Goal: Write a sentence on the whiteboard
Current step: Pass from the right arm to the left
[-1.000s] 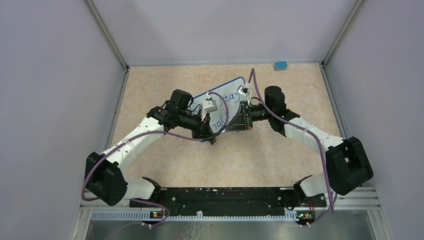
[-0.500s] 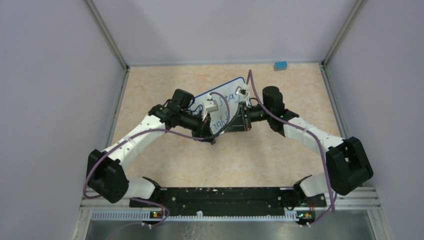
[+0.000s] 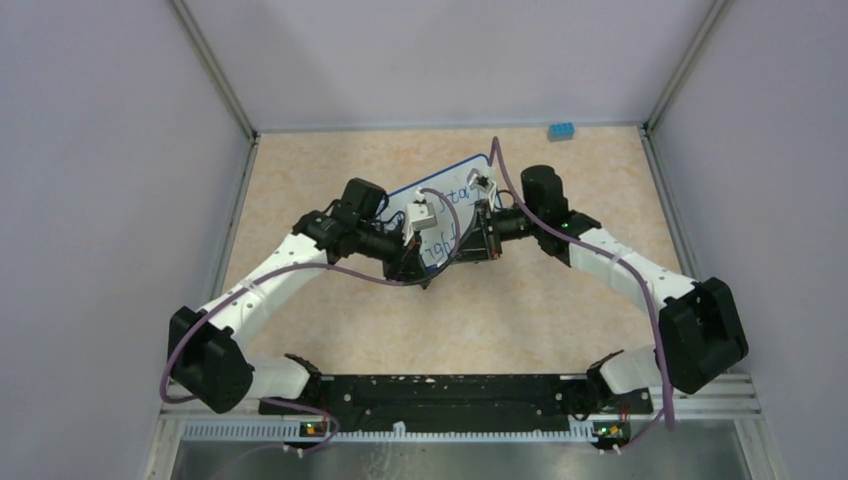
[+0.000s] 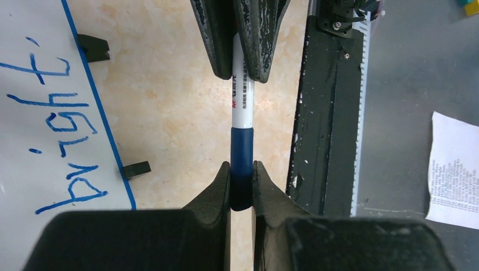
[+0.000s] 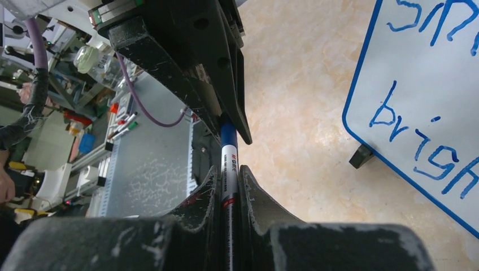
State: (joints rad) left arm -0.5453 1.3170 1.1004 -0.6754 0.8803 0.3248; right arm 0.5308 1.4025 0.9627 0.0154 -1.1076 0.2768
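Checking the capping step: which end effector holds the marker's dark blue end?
The left end effector: it pinches the dark blue end of the marker, while the right end effector clamps the white printed barrel.

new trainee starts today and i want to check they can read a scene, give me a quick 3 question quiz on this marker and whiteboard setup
1. True or false: the whiteboard has no writing on it yet.
2. Which part of the marker does the left gripper clamp? A) the white barrel B) the blue cap C) nothing
3. Fill in: the word nearest the board's black feet reads ____.

Key: 1 false; 2 B; 3 bright
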